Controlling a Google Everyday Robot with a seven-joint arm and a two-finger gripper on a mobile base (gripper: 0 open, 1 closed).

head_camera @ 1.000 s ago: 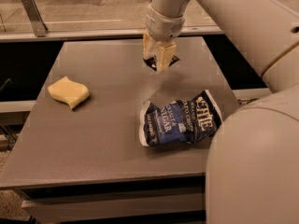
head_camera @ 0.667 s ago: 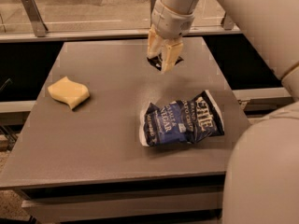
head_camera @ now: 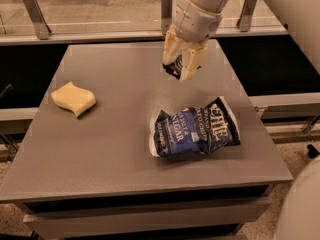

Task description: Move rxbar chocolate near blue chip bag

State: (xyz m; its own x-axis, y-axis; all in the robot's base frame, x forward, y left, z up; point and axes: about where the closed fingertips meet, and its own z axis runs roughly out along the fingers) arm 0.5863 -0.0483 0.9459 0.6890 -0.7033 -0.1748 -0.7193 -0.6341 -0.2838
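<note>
My gripper (head_camera: pixel 180 66) hangs over the far middle of the grey table (head_camera: pixel 115 134), fingers pointing down. It is shut on the rxbar chocolate (head_camera: pixel 173 68), a small black wrapper with white lettering that shows between the pale fingers (head_camera: pixel 190 61), lifted above the tabletop. The blue chip bag (head_camera: pixel 195 129), crinkled dark blue foil with white lettering, lies flat on the table in front of and slightly right of the gripper, well apart from it.
A pale yellow wavy sponge (head_camera: pixel 73 98) lies on the left part of the table. A railing with metal posts (head_camera: pixel 35 14) runs behind the table's far edge. My arm's white body (head_camera: pixel 300 204) fills the right side.
The gripper with the black bar has moved a little to the right and lifted slightly. The chip bag and sponge have not moved.
</note>
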